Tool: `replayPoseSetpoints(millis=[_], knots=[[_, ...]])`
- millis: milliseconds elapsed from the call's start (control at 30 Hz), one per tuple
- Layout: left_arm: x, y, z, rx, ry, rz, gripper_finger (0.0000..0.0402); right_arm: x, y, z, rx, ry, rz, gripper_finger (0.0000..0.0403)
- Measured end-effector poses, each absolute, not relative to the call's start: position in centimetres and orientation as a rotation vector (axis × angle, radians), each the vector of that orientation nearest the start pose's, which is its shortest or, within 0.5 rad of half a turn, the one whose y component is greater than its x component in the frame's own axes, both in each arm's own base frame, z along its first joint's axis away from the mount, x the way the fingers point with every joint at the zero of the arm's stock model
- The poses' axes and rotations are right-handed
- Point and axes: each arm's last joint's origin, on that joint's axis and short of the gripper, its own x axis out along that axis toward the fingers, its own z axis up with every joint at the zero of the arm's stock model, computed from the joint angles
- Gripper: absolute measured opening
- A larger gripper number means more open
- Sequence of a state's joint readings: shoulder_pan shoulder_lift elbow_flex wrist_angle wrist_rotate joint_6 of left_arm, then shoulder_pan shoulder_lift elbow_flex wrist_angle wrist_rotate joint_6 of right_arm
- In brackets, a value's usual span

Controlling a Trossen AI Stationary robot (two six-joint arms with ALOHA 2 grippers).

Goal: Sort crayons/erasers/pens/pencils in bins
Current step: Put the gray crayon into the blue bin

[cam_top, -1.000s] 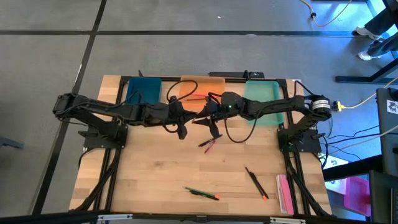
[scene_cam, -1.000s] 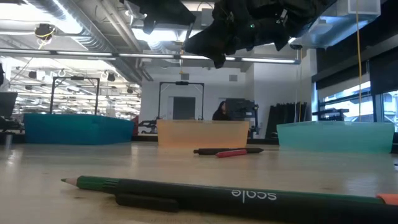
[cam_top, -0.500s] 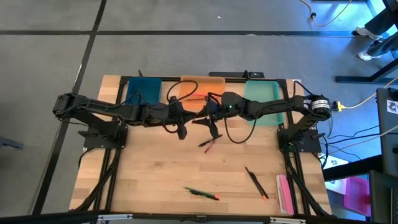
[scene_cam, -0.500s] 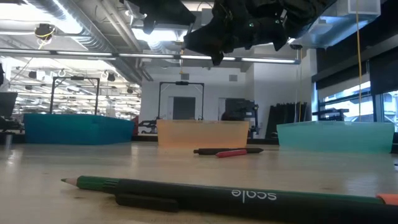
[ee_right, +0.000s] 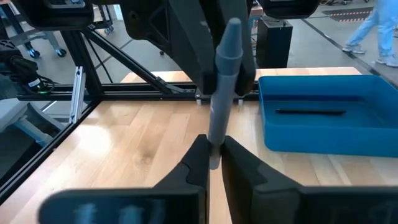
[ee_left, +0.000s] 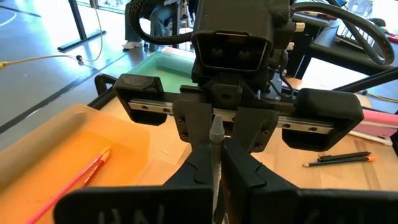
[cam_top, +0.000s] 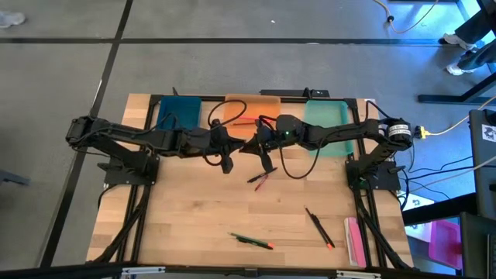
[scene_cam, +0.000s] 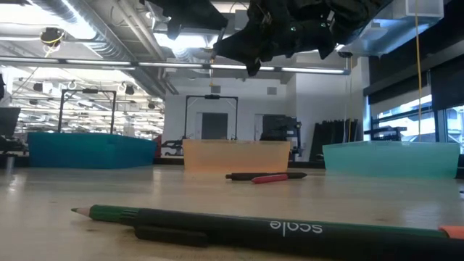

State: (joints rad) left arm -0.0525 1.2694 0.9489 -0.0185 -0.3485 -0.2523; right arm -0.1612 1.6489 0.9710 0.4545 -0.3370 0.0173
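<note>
A grey pen hangs high above the table's middle, between my two grippers, which face each other. My left gripper comes from the table's left and is shut on one end of the pen. From the right, my right gripper is shut on the other end. In the high view they meet in front of the orange bin. The blue bin holds a black pen. A red pencil lies in the orange bin. The mint bin stands on the right. My left gripper pinches the grey pen near one end between its two fingers, coming roughly level from the table's left, fingers along the pen. The pen is clear of the table. My right gripper pinches the pen's other end between its two fingers, coming roughly level from the right.
A black pen and a red one lie together below the grippers. A green pencil lies near the front edge, and a black pen with an orange end at front right. A pink and white object lies by the right edge.
My right gripper's fingers have drawn together on the grey pen, which my left gripper holds in place. Neither arm has shifted across the table.
</note>
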Motion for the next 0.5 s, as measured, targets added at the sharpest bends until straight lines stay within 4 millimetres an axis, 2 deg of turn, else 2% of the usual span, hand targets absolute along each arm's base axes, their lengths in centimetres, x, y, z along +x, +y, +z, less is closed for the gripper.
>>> replayPoseSetpoints(millis=[233, 500], knots=[[28.27, -0.48, 30.39, -0.179, 0.293, 0.338, 0.0002, 35.86, -4.84, 23.88, 0.073, 0.217, 0.184, 0.0034], [28.27, -0.41, 30.45, -0.175, 0.283, 0.364, 0.0046, 35.85, -4.83, 23.91, 0.073, 0.215, 0.192, 0.0031]])
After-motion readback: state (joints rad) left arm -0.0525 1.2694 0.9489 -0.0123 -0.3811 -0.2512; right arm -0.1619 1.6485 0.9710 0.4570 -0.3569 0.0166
